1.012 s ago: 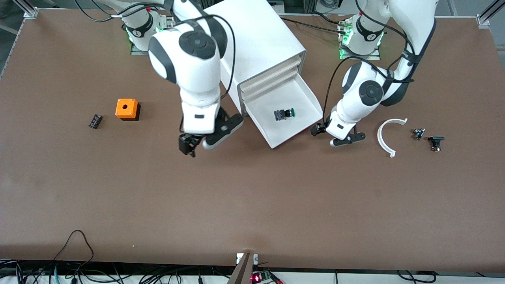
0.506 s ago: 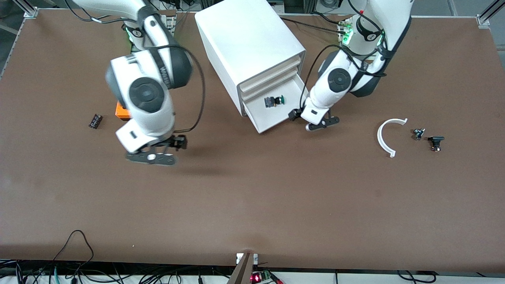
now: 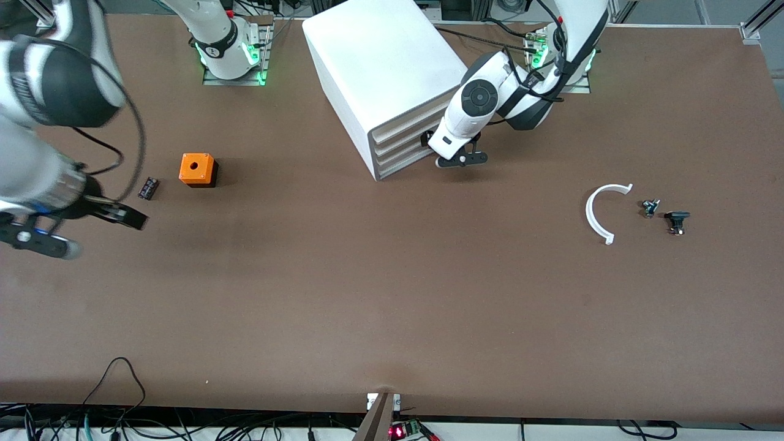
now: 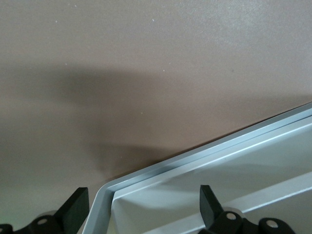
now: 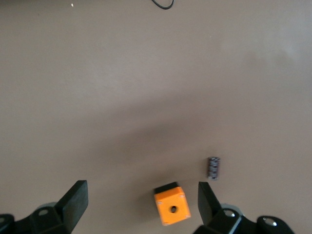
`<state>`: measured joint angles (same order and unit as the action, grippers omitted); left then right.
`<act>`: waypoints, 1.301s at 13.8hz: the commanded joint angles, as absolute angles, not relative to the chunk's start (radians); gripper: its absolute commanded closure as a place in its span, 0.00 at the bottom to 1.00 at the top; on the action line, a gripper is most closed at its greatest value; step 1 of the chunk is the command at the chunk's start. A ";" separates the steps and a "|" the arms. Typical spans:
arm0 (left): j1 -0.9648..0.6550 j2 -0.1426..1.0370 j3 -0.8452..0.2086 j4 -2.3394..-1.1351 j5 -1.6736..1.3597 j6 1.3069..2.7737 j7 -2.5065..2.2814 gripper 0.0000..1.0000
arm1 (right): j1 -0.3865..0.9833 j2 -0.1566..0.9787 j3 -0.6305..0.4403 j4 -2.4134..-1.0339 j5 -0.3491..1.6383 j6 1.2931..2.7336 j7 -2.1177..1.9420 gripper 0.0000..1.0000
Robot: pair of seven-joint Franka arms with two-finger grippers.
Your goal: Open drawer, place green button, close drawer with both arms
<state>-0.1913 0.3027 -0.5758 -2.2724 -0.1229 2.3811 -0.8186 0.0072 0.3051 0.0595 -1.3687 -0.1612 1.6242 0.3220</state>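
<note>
Matte brown table, smooth and faintly speckled. White box-shaped cabinet with rounded edges stands at the top middle; its three cream fronts now sit flush, the lowest drawer fully shut. A second ago that drawer was pulled out like a shallow white tray with the button lying in it, half a second ago it was half in, so the button is now hidden inside (not visible in any view). The left gripper is at the drawer front's end at about 3 o'clock of the cabinet face, fingers spread apart and holding nothing; in the left wrist view the black fingers straddle the cabinet's rounded pale grey corner. The right gripper has swung from the table's middle out to the right arm's end, over bare table at about 8 o'clock from the orange cube, jaws wide and empty. A small ribbed black component lies just beside the cube. Toward the left arm's end lie a thin white curved strip and two small dark parts.
</note>
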 commanded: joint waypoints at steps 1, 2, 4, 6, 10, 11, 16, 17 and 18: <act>-0.187 0.264 -0.578 -2.284 -0.147 2.350 -0.810 0.00 | -0.034 0.236 0.057 -1.419 -0.140 1.561 0.195 0.00; -0.186 0.262 -0.578 -2.284 -0.147 2.347 -0.810 0.00 | -0.032 0.201 0.043 -1.433 -0.140 1.534 0.149 0.00; -0.176 0.240 -0.578 -2.278 -0.147 2.345 -0.810 0.00 | -0.034 0.102 0.023 -1.568 -0.126 1.577 0.077 0.00; -0.112 0.168 -0.577 -2.267 -0.146 2.345 -0.810 0.00 | -0.034 -0.056 0.003 -1.787 -0.095 1.719 0.051 0.00; 0.047 0.055 -0.478 -2.176 -0.137 2.315 -0.804 0.00 | -0.032 -0.153 -0.006 -1.899 -0.081 1.730 -0.026 0.00; 0.048 0.037 -0.438 -2.124 -0.129 2.237 -0.749 0.00 | -0.032 -0.152 -0.012 -1.891 -0.054 1.727 -0.041 0.00; 0.048 0.002 -0.218 -1.739 -0.121 1.731 -0.367 0.00 | -0.032 -0.141 -0.015 -1.879 -0.014 1.735 -0.035 0.00; 0.048 -0.002 -0.186 -1.679 -0.114 1.647 -0.300 0.00 | -0.032 -0.135 -0.015 -1.870 -0.015 1.726 -0.032 0.00; 0.048 -0.005 -0.172 -1.639 -0.083 1.590 -0.254 0.00 | -0.032 -0.133 -0.015 -1.862 -0.020 1.726 -0.031 0.00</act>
